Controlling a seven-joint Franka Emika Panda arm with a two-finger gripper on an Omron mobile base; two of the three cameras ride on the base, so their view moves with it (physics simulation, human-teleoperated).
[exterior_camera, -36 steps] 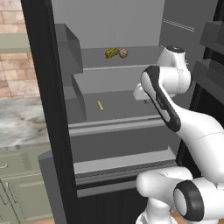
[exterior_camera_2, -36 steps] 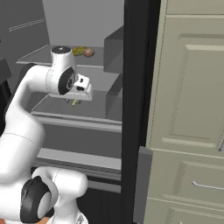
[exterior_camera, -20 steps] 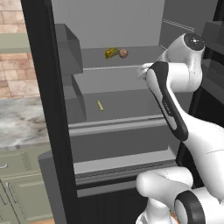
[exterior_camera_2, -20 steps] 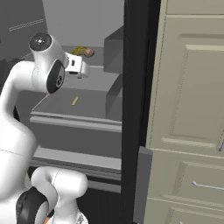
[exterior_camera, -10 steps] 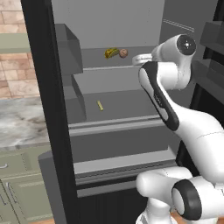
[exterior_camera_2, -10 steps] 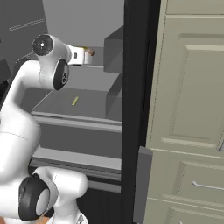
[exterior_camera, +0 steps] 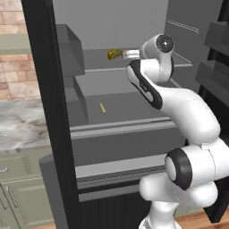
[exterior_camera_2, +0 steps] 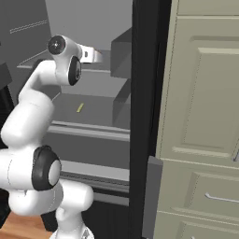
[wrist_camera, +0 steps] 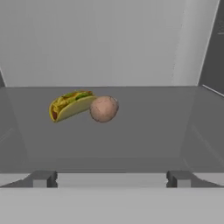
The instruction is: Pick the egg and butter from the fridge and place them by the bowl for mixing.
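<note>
Greys inside the fridge, with 3 small spots of warm colour

The fridge point(exterior_camera: 44, 112) has a near-black frame, a plain mid-grey interior and paler grey shelves. The egg point(wrist_camera: 104, 108) is brownish-tan with a faint mottle. Touching it, the taco point(wrist_camera: 70, 104) has a yellow shell with green and reddish filling. The butter point(exterior_camera: 102, 108) is a pale-yellow sliver on a grey shelf. The arm point(exterior_camera: 179, 107) is white with dark joints. The cabinet point(exterior_camera_2: 200, 116) is cream-beige. The bench point(exterior_camera: 20, 125) is marbled grey and white, above sage-green drawers point(exterior_camera: 18, 188), with a tan brick-patterned wall point(exterior_camera: 15, 67) behind.
</note>
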